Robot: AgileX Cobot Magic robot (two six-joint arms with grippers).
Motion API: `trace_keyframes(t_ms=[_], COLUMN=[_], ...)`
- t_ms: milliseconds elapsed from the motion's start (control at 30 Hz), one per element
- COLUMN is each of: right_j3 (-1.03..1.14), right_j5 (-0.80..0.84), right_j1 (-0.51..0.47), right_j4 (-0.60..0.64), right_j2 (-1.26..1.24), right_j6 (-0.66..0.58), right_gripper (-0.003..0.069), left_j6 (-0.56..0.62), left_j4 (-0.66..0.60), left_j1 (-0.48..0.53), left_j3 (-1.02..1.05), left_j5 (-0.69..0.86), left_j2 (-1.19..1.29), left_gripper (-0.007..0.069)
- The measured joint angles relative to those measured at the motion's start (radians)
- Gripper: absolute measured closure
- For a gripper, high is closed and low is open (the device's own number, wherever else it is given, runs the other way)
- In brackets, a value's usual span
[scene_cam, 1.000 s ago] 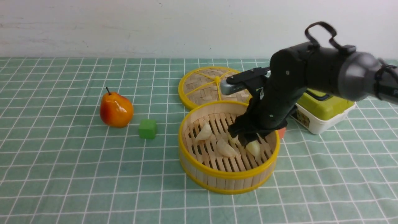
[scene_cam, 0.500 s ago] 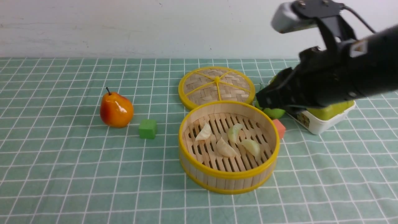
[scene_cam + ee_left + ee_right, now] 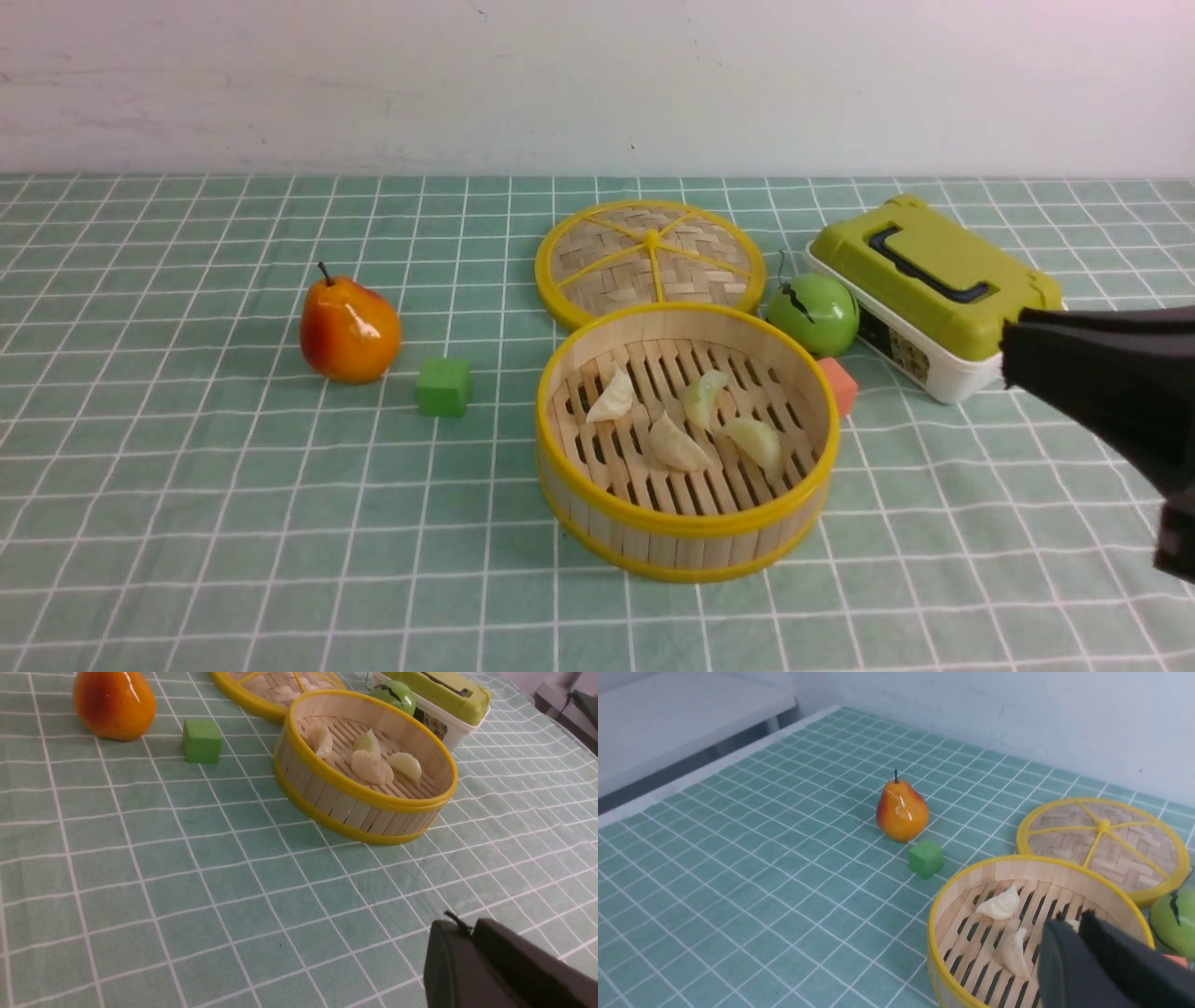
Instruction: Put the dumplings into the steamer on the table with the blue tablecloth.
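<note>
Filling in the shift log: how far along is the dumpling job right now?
Done: all four dumplings lie inside the steamer. In hand: nothing; the right gripper is shut and empty. Left: no dumpling shows on the tablecloth, so nothing appears to remain.

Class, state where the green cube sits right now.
In the front view, the green cube sits left of centre, between the pear and the steamer.
</note>
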Motion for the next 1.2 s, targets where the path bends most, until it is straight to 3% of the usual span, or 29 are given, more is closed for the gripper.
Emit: trace_keyframes(t_ms=[600, 767, 900, 1067, 1133, 1200], right_j3=[0.005, 0.006, 0.049, 0.264, 0.408, 0.457], right_j5=[0.004, 0.005, -0.014, -0.118, -0.155, -0.154], right_j1=[0.0, 0.0, 0.0, -0.04, -0.122, -0.151], right_j4=[0.005, -0.076, -0.11, -0.227, -0.339, -0.373], right_j2=[-0.036, -0.074, -0.111, -0.277, -0.426, -0.466], right_j6=[-0.003, -0.003, 0.001, 0.114, 0.237, 0.285], right_gripper=[0.0603, 0.0677, 0.068, 0.068, 0.068, 0.068], left_j6=[0.0, 0.0, 0.0, 0.0, 0.0, 0.0], left_j4=[0.0, 0.001, 0.001, 0.001, 0.001, 0.001], left_j1=[0.0, 0.0, 0.0, 0.0, 0.0, 0.0], left_j3=[0.001, 0.001, 0.001, 0.001, 0.001, 0.001], left_j5=[0.001, 0.001, 0.001, 0.001, 0.001, 0.001], left_j2=[0.0, 0.0, 0.0, 0.0, 0.0, 0.0], left_gripper=[0.0559, 0.0557, 0.0557, 0.0553, 0.055, 0.055])
